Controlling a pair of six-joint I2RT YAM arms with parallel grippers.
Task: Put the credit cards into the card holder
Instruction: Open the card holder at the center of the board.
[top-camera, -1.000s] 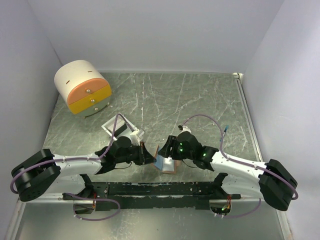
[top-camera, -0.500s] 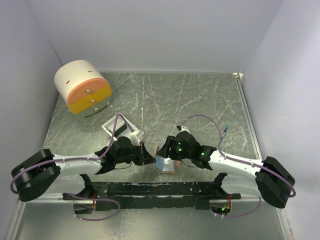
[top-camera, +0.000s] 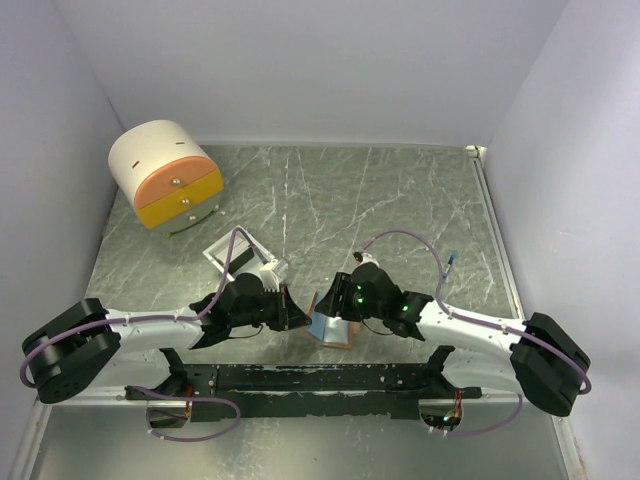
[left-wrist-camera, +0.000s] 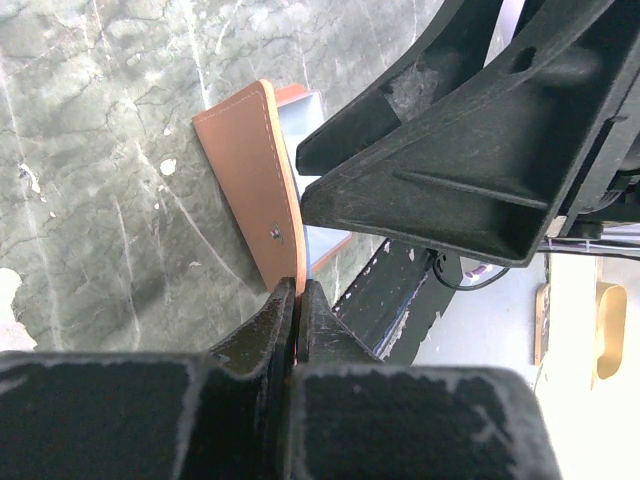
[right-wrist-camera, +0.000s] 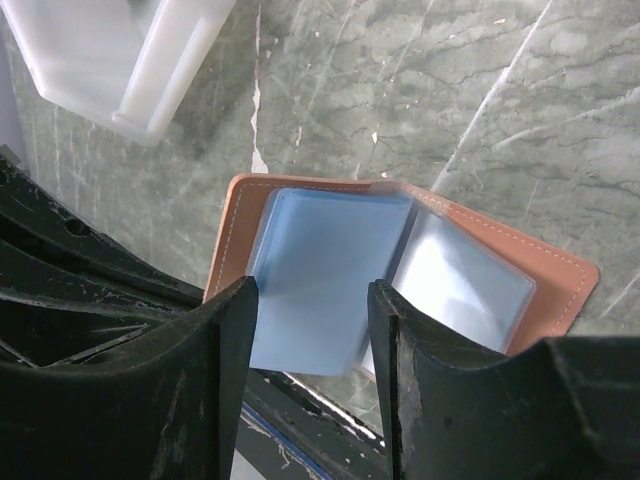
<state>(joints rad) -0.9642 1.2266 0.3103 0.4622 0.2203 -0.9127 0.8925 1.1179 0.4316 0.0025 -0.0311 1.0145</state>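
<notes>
The card holder (top-camera: 335, 330) lies open on the table between the two arms, salmon-brown outside (left-wrist-camera: 245, 170) and pale blue inside (right-wrist-camera: 320, 270). My left gripper (top-camera: 296, 312) is shut on the edge of its brown cover (left-wrist-camera: 298, 292), holding that flap raised. The right gripper (right-wrist-camera: 312, 295) hangs open just above the blue card pockets, with one finger on each side of a pale blue pocket leaf. It shows in the left wrist view as the big black shape (left-wrist-camera: 470, 150) over the holder. No credit cards are in view.
A small white open box (top-camera: 237, 255) stands just behind the left gripper, also seen as the white box (right-wrist-camera: 110, 60). The round cream-and-orange drawer unit (top-camera: 165, 178) sits at the back left. The black base rail (top-camera: 320, 378) runs right under the holder's near edge.
The right arm has edged slightly left over the holder. The left gripper and the holder's raised flap have stayed put.
</notes>
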